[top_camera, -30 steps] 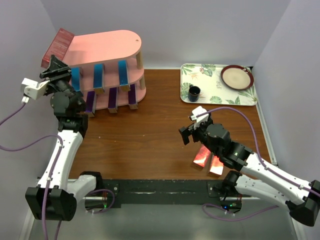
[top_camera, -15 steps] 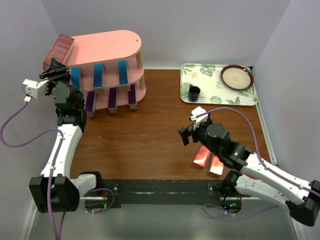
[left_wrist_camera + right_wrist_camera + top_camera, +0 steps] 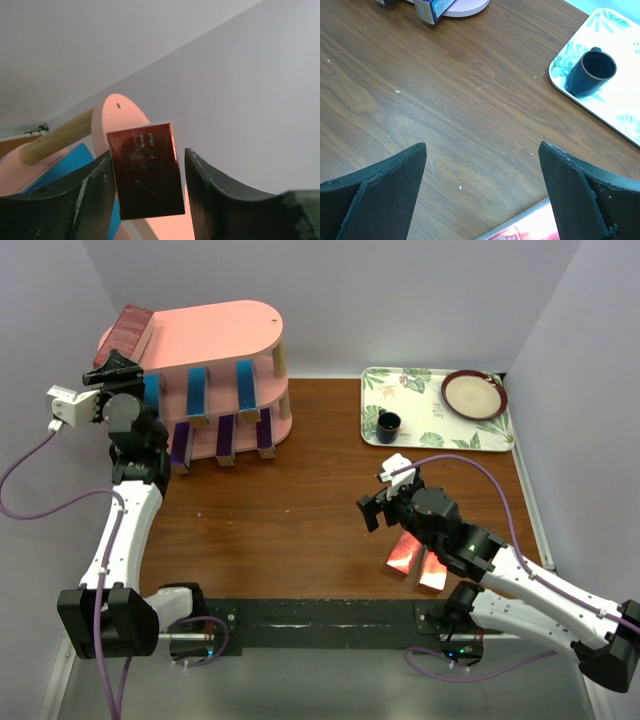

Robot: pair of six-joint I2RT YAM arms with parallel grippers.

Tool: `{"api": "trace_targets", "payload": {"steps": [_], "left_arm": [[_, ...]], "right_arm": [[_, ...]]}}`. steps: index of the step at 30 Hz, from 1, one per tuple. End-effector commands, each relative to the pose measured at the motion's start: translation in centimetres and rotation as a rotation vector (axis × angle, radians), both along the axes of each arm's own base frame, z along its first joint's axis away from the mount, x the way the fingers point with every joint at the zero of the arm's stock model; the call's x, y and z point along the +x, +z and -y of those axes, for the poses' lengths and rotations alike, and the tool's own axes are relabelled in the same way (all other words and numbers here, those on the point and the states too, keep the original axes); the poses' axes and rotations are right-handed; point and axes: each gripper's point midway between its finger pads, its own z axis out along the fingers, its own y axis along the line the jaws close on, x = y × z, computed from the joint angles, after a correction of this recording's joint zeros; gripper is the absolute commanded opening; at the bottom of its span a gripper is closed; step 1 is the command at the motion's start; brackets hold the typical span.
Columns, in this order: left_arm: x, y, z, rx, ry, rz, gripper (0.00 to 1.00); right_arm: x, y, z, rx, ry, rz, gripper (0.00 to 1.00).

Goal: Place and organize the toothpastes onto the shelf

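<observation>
Brown wooden counter (image 3: pixel 280 510), pale walls. Nearest, two red cartons (image 3: pixel 405 553) lie under the right arm. Just beyond, the right gripper (image 3: pixel 385 495) hangs over bare wood, jaws wide, holding nothing. Farther left, the left gripper (image 3: pixel 148 154) stands slightly parted around the end of a third red carton (image 3: pixel 125 330), with a gap at one finger. That carton lies on the top board of the shelf (image 3: pixel 215 330). Three blue cartons (image 3: pixel 197 390) sit on the middle tier, three purple cartons (image 3: pixel 225 435) on the bottom. Far right, a tray (image 3: pixel 405 385) carries a cup (image 3: pixel 388 426) and plate (image 3: pixel 474 394).
</observation>
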Motion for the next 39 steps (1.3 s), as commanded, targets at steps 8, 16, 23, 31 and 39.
{"api": "trace_targets", "payload": {"steps": [8,16,23,31,39], "left_arm": [[0.2,-0.3,0.7,0.049,-0.051,-0.131,0.73],[-0.6,0.3,0.8,0.139,-0.047,-0.23,0.76],[-0.4,-1.2,0.8,0.173,-0.057,-0.323,0.82],[-0.5,-1.1,0.9,0.218,-0.062,-0.364,0.94],[0.1,-0.3,2.2,0.305,-0.139,-0.403,1.0]], "right_arm": [[0.2,1.6,-0.4,0.041,0.0,0.019,0.98],[0.1,1.6,-0.5,0.041,0.005,0.019,0.98],[0.1,1.8,-0.5,0.043,0.006,0.02,0.98],[0.1,1.7,-0.5,0.043,0.007,0.019,0.99],[0.1,1.5,-0.6,0.036,0.01,0.013,0.99]]}}
